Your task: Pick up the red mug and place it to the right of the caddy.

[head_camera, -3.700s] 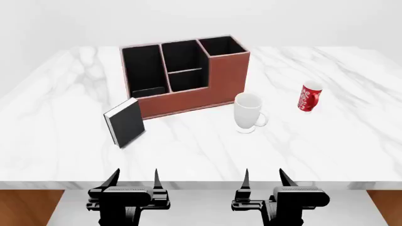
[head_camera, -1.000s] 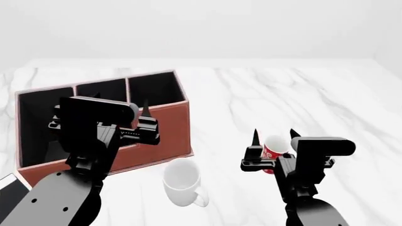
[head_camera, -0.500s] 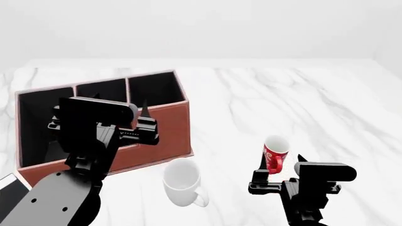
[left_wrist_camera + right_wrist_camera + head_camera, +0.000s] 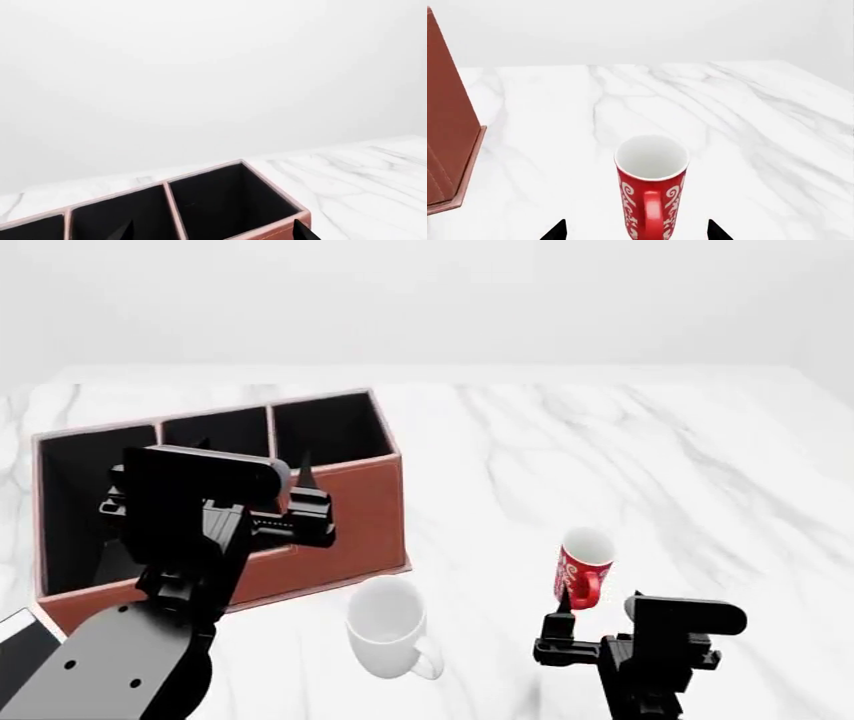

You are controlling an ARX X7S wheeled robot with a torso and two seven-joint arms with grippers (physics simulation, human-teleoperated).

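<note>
The red mug [image 4: 583, 575] with white swirls stands upright on the marble table, to the right of the caddy [image 4: 347, 525] and the white mug. My right gripper [image 4: 599, 601] is open, low and just on the near side of the red mug, not touching it. In the right wrist view the red mug [image 4: 651, 192] stands a little beyond the open gripper [image 4: 637, 229], its handle facing the camera. My left gripper [image 4: 254, 462] is open and empty, raised over the caddy's taller end; the left wrist view shows the gripper [image 4: 213, 232] above the caddy's black-lined compartments [image 4: 227, 200].
A plain white mug [image 4: 387, 628] stands in front of the caddy's right corner, left of the red mug. A small black book [image 4: 16, 650] shows at the lower left edge. The caddy's side wall [image 4: 447, 150] is at the right wrist view's left. The marble table [image 4: 641, 460] stretches right and back.
My right gripper has moved lower on the near side of the red mug. The mug stays put. The left arm has barely moved.
</note>
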